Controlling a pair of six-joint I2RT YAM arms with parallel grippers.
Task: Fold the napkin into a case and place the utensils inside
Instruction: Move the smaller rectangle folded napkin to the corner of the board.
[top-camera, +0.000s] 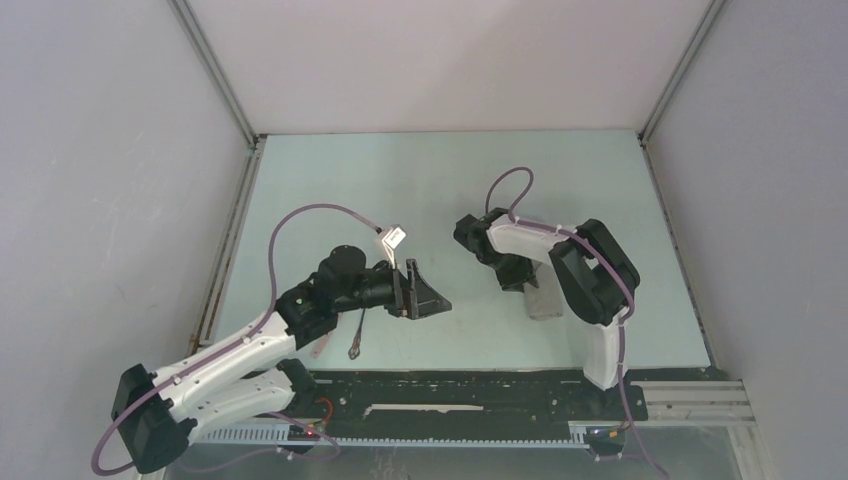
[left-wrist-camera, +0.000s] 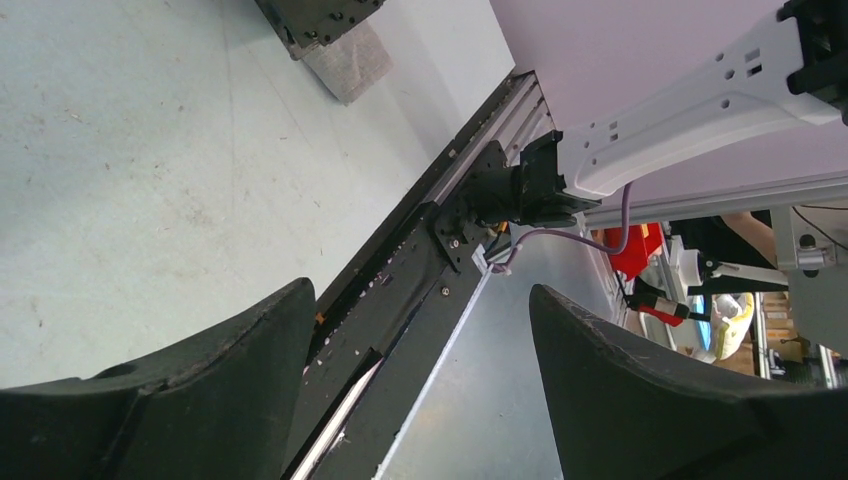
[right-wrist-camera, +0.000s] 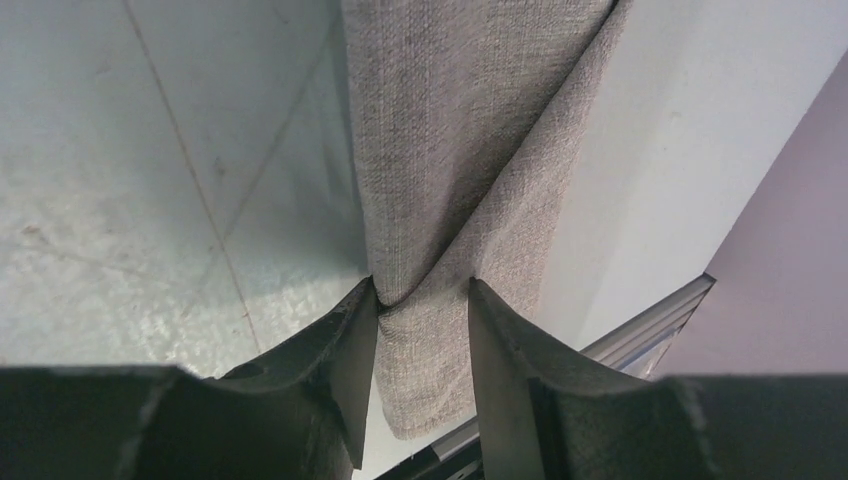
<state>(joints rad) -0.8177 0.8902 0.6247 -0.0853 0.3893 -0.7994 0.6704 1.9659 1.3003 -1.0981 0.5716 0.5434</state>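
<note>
We are looking at the napkin (top-camera: 541, 302), which is lying as a narrow grey oblong near the front edge of the table (top-camera: 420, 180), toward its right front corner, with its far end hidden under the right gripper (top-camera: 510, 272). In the right wrist view the cloth (right-wrist-camera: 450, 150) is showing a coarse matte weave and a flap lapping diagonally over the layer beneath. We are judging it light, limp and slow to hold a crease, so it is likely sagging wherever it is lifted. The weave is looking grippy rather than slippery. We are thinking the best hold is on a folded edge or a corner, pinching all the layers together, not on the flat middle. The right gripper's (right-wrist-camera: 420, 300) jaws are standing a narrow gap apart with the fold running in between them. Whether they are squeezing the cloth or only pressing down on it, we cannot tell. The left gripper (top-camera: 425, 297) is hanging above the middle of the table near the front edge, its jaws spread wide and holding nothing. The utensils (top-camera: 355, 338) are lying partly under the left arm near the front edge, toward the left front corner. They are looking slim, stiff and smooth, so we are expecting them to slide easily against the fingers. We are reading no brand or writing anywhere, and the small white tag (top-camera: 393, 237) on the left arm's cable (top-camera: 310, 212) is too small to make out.
</note>
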